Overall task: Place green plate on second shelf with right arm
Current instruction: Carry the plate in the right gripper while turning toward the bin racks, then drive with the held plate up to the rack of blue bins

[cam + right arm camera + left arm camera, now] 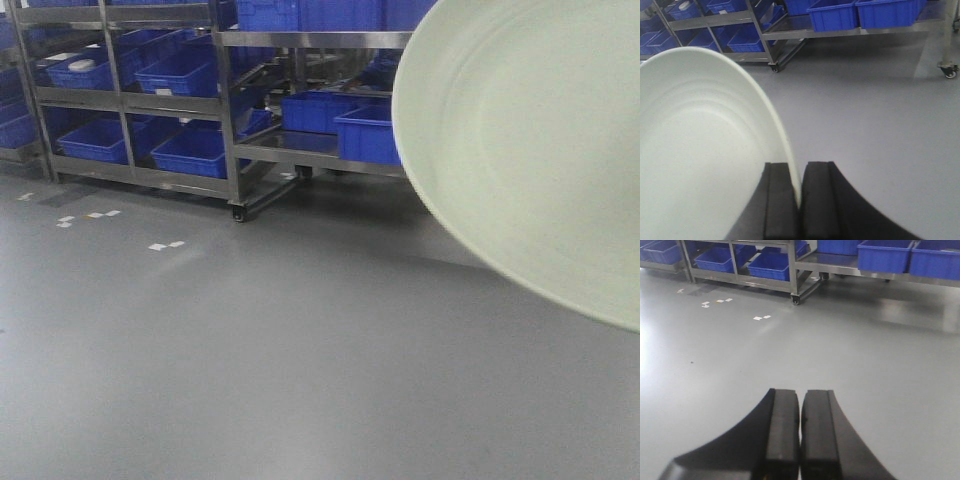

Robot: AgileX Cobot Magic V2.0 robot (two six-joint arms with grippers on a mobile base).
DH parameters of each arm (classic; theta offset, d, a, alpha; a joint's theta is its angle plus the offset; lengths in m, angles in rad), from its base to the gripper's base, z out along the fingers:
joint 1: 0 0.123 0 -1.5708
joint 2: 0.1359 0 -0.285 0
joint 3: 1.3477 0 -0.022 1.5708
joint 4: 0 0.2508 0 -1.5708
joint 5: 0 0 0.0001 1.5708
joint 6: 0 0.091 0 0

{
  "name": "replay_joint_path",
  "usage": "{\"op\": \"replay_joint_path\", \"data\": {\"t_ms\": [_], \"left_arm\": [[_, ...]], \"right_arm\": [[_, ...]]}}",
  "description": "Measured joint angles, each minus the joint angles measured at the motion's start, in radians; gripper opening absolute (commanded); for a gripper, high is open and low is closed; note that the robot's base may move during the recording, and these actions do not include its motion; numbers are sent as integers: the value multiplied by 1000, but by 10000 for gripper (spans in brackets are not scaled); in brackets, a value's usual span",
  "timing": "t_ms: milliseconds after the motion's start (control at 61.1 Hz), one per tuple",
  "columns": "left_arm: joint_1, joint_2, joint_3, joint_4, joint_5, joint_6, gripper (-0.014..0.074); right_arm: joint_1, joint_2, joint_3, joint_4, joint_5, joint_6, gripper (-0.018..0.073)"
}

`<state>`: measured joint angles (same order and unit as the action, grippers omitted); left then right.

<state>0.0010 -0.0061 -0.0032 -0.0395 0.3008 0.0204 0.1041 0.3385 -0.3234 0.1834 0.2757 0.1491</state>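
The green plate (530, 150) is a large pale sage round plate that fills the right side of the front view, tilted and held in the air above the grey floor. In the right wrist view the green plate (695, 145) fills the left half. My right gripper (800, 172) is shut on the plate's rim, which is pinched edge-on between the two black fingers. My left gripper (800, 400) is shut and empty, held above bare floor. The right gripper itself does not show in the front view.
Steel wheeled shelf racks (225, 100) with several blue bins (190, 150) stand at the back, with a lower steel shelf (290, 148) holding blue bins (365, 130). White tape marks (165, 245) lie on the grey floor. A castor wheel (947, 70) stands at right.
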Motion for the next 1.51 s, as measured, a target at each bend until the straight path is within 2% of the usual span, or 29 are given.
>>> {"op": "replay_joint_path", "data": {"t_ms": [1506], "left_arm": [[0,0,0,0,0,0,124]], "right_arm": [[0,0,0,0,0,0,49]]}}
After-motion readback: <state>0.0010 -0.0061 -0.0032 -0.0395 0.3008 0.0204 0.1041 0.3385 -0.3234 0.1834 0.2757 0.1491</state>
